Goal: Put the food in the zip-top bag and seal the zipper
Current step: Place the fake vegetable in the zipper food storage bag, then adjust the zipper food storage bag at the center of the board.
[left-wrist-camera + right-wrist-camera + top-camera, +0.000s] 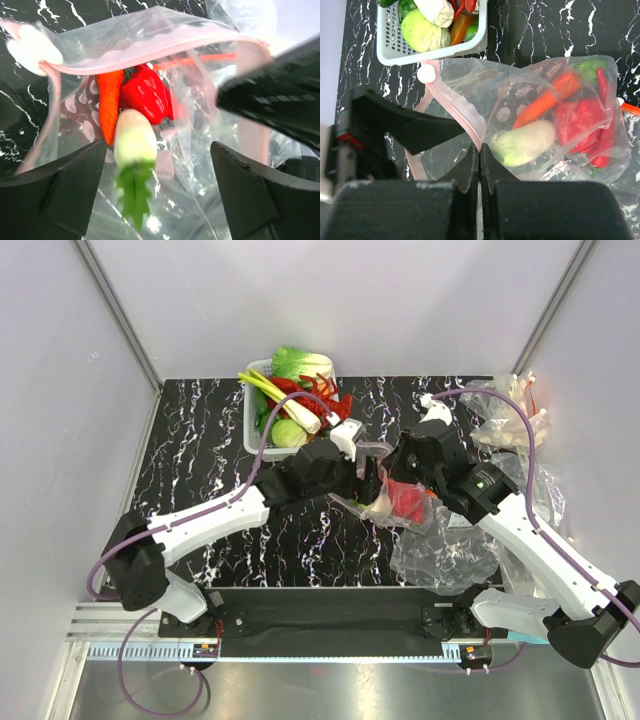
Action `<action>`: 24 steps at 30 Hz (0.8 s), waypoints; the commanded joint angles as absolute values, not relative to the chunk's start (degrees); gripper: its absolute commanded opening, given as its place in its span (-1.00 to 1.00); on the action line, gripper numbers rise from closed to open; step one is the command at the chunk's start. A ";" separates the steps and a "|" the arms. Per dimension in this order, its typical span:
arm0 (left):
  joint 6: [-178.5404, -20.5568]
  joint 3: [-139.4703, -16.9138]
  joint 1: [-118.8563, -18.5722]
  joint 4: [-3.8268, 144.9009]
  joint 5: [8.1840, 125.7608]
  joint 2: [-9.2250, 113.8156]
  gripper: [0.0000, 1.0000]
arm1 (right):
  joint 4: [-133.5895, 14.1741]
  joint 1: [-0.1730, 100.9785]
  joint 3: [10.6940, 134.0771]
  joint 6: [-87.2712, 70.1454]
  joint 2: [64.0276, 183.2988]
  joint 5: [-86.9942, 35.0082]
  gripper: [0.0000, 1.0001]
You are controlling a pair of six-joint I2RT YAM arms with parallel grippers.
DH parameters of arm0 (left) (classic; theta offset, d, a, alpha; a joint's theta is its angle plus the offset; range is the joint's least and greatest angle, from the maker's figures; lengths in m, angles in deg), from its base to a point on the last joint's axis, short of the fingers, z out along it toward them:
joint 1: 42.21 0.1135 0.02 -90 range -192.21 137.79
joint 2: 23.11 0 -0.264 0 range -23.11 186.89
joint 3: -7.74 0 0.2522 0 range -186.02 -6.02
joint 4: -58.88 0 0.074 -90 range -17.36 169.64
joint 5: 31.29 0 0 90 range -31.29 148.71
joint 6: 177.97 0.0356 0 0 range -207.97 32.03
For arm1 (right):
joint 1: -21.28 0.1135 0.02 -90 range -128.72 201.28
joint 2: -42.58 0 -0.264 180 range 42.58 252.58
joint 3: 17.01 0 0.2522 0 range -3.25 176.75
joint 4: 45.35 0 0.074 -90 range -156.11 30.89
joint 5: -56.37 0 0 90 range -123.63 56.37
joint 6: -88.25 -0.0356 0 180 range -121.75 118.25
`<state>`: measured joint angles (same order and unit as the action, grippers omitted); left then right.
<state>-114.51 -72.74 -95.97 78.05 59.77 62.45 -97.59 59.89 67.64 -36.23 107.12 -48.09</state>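
Bag (pixel 400 505): centre of the top view, held up over the worktop (pixel 200 440) between both grippers, mouth open.
Right gripper (pixel 479 160): jaws pressed together on the zipper.
Left gripper (pixel 159 147): jaws wide apart, holding nothing; bag between them.
Zipper (pixel 465 117): pink strip, its two sides parted.
Inside bag: white-green piece (pixel 525 142), carrot (pixel 545 100), pepper (pixel 577 120), chili (pixel 602 145).
Basket (pixel 251 425): upper centre, beyond the bag, holding cabbage (pixel 422 32) and more food.
Plain bags (pixel 510 420): right edge.
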 commanded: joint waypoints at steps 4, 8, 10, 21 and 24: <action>-111.87 -75.90 -96.00 83.97 59.42 54.33 0.87 | -96.72 59.68 67.59 -36.12 105.51 -52.44 -1.00; -112.31 -73.27 -95.83 86.17 56.35 49.33 0.90 | -98.13 59.68 67.50 -35.41 105.07 -53.15 -1.00; -113.01 -72.21 -94.69 87.22 54.85 48.61 0.93 | -98.66 59.68 67.33 -35.06 104.63 -53.15 -1.00; -115.13 -73.43 -87.83 85.65 67.05 58.01 0.18 | -98.31 59.68 66.27 -35.15 104.72 -52.44 -1.00; -114.95 -74.14 -87.83 85.30 67.50 58.72 -0.44 | -98.31 59.68 66.62 -34.97 105.33 -52.79 -1.00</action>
